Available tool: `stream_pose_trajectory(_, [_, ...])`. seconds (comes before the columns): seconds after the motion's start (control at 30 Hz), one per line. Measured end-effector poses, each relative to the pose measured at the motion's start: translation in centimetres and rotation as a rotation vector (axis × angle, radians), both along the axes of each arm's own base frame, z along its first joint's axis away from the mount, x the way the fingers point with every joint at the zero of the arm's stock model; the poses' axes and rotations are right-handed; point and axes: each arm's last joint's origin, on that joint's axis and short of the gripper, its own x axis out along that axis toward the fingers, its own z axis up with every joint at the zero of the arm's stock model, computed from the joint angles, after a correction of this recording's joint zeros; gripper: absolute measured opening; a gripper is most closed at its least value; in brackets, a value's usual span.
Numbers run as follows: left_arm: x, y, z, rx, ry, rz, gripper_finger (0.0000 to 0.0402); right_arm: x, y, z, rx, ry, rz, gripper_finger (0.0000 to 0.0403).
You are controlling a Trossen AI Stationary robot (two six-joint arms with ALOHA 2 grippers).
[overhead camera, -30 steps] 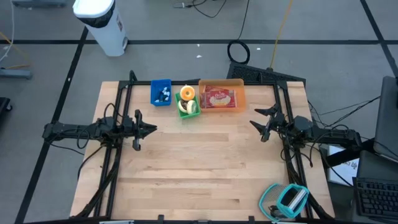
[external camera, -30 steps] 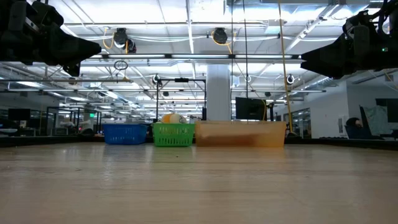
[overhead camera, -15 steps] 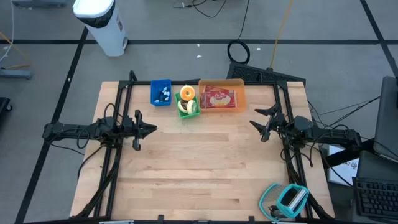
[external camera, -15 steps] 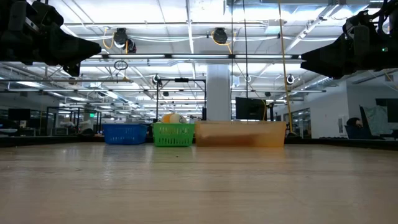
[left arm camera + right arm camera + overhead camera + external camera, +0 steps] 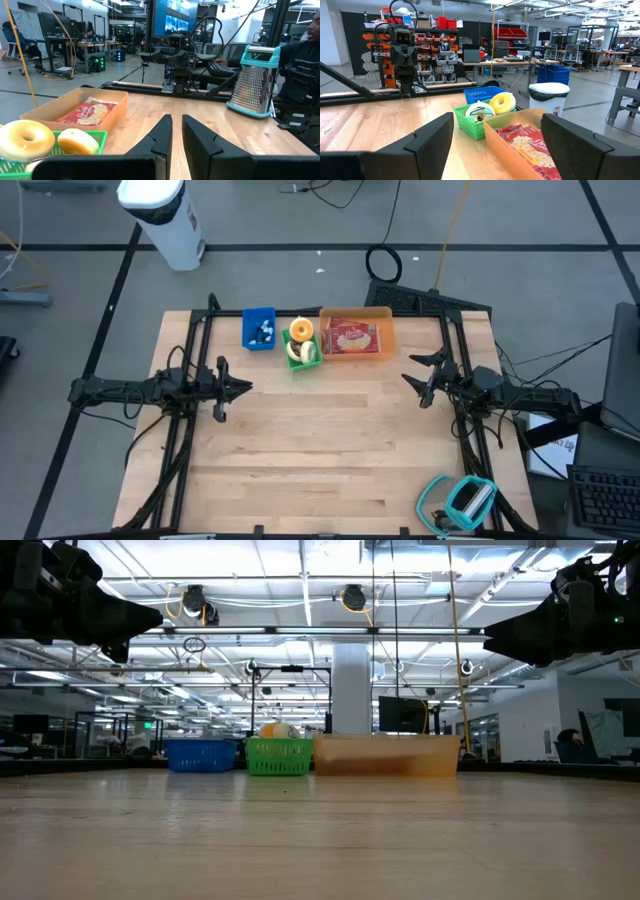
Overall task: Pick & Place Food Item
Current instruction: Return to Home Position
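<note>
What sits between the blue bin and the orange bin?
The green basket of donuts, flanked by blue bin and orange bin; clearest in the low view.

Table: 3 containers in a row at 12 o'clock edge, L to R: small bin, basket w/ donuts, big bin w/ popcorn bag inside. Grater at 5. L gripper at 9, R gripper at 3.

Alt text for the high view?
The shut left gripper and open right gripper hover apart over a wooden table. At the far edge: blue bin, green mesh basket of doughnuts, rectangular orange bin holding a red popcorn bag.
</note>
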Motion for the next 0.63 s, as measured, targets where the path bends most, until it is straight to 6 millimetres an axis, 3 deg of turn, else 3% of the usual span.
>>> stream_pose_trajectory(0.63, [0.0,0.0,0.0,0.0,0.0,0.0,0.0042,0.0,0.0,0.0,0.0,0.0,0.0,0.029])
